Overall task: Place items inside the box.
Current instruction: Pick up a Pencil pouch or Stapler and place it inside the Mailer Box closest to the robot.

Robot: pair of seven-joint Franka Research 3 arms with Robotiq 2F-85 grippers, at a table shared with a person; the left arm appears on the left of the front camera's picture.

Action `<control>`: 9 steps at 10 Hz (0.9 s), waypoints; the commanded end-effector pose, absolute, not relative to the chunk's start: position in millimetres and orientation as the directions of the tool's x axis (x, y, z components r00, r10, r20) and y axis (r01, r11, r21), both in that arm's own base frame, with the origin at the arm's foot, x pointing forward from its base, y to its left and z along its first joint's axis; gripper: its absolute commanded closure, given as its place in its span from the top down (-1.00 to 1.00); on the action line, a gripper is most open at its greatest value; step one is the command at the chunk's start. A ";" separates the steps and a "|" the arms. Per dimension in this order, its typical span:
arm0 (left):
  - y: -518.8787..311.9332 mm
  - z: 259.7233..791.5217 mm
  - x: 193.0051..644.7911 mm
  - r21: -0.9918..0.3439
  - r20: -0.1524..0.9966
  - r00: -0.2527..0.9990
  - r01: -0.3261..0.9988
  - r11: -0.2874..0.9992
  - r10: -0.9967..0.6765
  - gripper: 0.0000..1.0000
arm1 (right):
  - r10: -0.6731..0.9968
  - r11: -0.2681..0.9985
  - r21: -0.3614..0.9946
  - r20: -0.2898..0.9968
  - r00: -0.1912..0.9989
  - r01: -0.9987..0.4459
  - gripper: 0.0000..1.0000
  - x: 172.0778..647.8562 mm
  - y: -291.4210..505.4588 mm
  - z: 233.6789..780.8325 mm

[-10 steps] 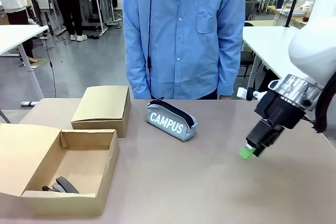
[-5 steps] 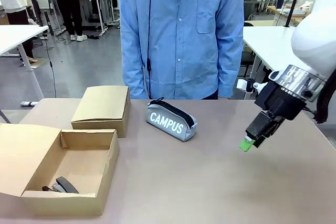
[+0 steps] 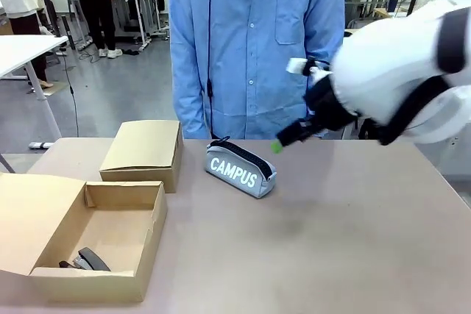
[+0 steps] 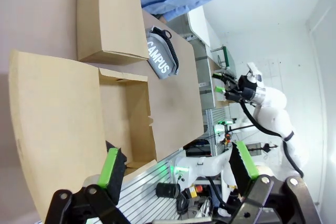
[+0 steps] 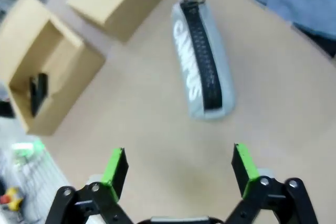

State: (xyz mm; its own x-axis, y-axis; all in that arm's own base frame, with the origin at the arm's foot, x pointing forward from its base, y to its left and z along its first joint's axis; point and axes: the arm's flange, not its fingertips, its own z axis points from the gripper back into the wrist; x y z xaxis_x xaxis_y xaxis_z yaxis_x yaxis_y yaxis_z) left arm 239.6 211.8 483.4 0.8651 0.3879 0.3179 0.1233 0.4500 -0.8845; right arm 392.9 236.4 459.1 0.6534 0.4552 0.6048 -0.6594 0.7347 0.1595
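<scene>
- The left gripper (image 4: 178, 163), black with green pads, has its fingers spread wide with nothing between them. Its wrist view looks over the lid flap of the open box.
- The larger, shallow brown cardboard box (image 3: 96, 284) sits at the near left corner of the grey-brown table (image 3: 331, 255). Its wide lid flap is folded out to the left.
- A black stapler (image 3: 92, 259) lies inside that box, in its near left corner.
- A smaller closed brown cardboard box (image 3: 143, 152) stands just beyond the open one, toward the far edge.
- The grey zip pencil case lettered "CAMPUS" (image 3: 241, 169) lies on the table near the middle, towards the far edge. It is outside the open box and well to its right, black zip uppermost.
- A person in a light blue shirt (image 3: 254, 42) stands at the far side, behind the pencil case.
- The right gripper (image 3: 278, 145) hangs in the air just right of the pencil case and clear of it. In its wrist view the fingers stand apart and empty, with the case beyond the tips.
</scene>
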 end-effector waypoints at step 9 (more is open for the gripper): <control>211.9 484.0 239.5 -0.886 0.339 0.857 0.152 0.438 0.387 1.00 | 0.662 0.686 0.027 0.392 0.639 -0.727 1.00 496.3 323.9 426.6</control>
